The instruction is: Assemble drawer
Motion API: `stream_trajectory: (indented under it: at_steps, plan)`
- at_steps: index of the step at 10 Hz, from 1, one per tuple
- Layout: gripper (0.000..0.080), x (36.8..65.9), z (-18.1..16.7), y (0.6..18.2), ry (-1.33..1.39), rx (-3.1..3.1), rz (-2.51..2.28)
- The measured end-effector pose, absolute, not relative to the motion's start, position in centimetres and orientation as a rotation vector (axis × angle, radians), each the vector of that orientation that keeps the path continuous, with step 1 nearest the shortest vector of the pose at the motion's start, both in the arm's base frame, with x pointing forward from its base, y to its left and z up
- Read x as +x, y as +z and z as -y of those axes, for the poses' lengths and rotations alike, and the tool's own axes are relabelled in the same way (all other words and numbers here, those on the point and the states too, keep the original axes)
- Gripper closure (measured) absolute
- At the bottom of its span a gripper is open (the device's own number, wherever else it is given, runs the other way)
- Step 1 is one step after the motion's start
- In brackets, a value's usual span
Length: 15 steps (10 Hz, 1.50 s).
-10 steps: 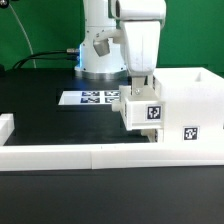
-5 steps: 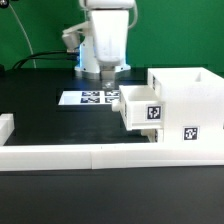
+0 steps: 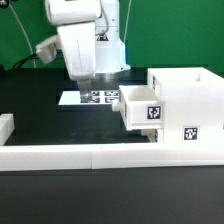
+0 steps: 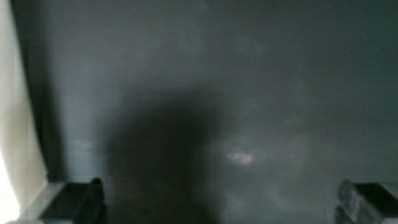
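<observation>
The white drawer housing (image 3: 188, 100) stands at the exterior view's right, with a tag on its front. One white tray (image 3: 140, 108) with a tag sits partly inside it, sticking out toward the exterior view's left. A second tray is in view below it, closed. My gripper (image 3: 84, 88) hangs above the table to the left of the tray, apart from it, in front of the marker board (image 3: 95, 98). In the wrist view my gripper (image 4: 221, 205) is open and empty, one dark finger (image 4: 71, 200) at each side and only dark table between them.
A long low white wall strip (image 3: 100, 155) runs along the front of the table. A short white wall piece (image 3: 5, 126) stands at the exterior view's left. A pale edge (image 4: 9, 100) shows at one side of the wrist view.
The arm has moved away from the tray and swung toward the exterior view's left. The tray stays partly inside the housing, no longer touched by the gripper.
</observation>
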State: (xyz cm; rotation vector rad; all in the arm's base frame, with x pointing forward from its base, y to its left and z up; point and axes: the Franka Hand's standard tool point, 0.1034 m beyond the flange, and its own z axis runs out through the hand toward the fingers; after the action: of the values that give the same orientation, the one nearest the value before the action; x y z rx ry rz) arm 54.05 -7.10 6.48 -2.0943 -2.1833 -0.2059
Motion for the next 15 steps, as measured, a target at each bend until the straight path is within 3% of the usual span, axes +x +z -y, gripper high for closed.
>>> stream_trajectory:
  at_steps: [4, 10, 15]
  plan:
    - [0.0150, 55.2, 3.6, 6.2, -0.232, -2.139, 2.104]
    - [0.0150, 54.5, -1.5, 5.3, -0.221, -2.170, 2.022]
    - [0.0150, 54.3, -1.5, 5.2, -0.208, -2.190, 1.989]
